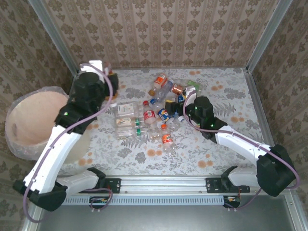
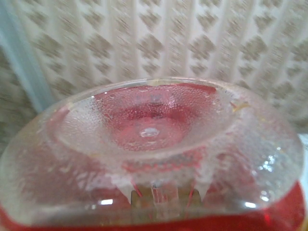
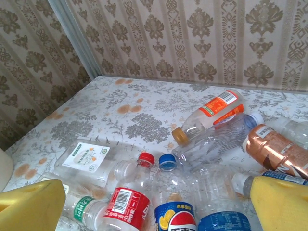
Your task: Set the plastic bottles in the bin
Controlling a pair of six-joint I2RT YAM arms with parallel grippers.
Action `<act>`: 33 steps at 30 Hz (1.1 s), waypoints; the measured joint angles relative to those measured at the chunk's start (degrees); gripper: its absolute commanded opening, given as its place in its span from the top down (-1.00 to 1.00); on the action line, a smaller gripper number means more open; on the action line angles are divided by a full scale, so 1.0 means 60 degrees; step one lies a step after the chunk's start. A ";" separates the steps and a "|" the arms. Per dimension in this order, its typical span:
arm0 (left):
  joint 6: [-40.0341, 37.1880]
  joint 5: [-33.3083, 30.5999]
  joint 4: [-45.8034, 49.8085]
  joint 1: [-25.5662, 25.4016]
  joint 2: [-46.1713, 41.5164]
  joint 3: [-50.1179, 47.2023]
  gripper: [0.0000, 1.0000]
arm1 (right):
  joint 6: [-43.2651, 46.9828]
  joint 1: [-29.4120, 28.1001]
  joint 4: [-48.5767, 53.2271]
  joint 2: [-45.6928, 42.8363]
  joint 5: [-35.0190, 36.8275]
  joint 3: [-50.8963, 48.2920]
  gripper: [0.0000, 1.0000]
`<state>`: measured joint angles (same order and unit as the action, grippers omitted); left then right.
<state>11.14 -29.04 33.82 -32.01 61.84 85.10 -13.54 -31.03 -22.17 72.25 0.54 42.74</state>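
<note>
Top view: bin (image 1: pixel 19 103) off the table's (image 1: pixel 226 144) left edge seems bare, and the bottles (image 1: pixel 154 115) are heaped mid-table. My left jaws (image 1: pixel 108 76) hang at the far left corner. Left wrist: a red bottle (image 2: pixel 154 144) is pinched, I reckon. Right wrist: my right jaws (image 3: pixel 159 204) are spread over the heap.

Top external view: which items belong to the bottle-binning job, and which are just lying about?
Job:
- bottle pile
- reddish bottle held in left end effector
- pink bin
- right end effector, open over the pile

Lying about:
- floral table cover
- front metal rail
- wallpapered walls
</note>
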 measured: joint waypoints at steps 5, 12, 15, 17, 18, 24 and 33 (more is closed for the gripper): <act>-0.1217 -0.1450 0.1224 0.1042 0.0080 0.1610 -0.06 | 0.0069 0.0004 -0.0117 0.0004 0.0033 -0.0011 -1.00; -0.1676 -0.1956 0.2739 0.3493 0.0401 0.2361 -0.07 | 0.0208 0.0047 -0.0361 0.0022 -0.0015 -0.0018 -1.00; -0.1687 -0.1741 0.3337 0.4670 0.0641 0.2648 -0.07 | 0.0229 0.0047 -0.0423 0.0022 -0.0102 -0.0022 -1.00; -0.1639 -0.1031 0.3734 0.5821 0.0739 0.2667 -0.07 | 0.0240 0.0055 -0.0525 0.0022 -0.0160 -0.0047 -1.00; -0.1570 -0.0612 0.3934 0.6371 0.0772 0.2667 -0.07 | 0.0240 0.0055 -0.0568 0.0022 -0.0164 -0.0076 -1.00; -0.1282 0.2896 0.4914 0.9679 0.1104 0.2426 -0.07 | 0.0284 0.0066 -0.0565 0.0011 -0.0197 -0.0317 -1.00; -0.1158 0.5847 0.5366 1.0728 0.1690 0.1253 -0.08 | 0.0423 0.0066 -0.0561 -0.0299 -0.0197 -0.0583 -1.00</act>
<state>4.19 6.04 66.02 32.36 71.99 92.62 -11.00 -30.63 -25.54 70.46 -0.64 39.24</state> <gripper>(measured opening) 0.639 0.999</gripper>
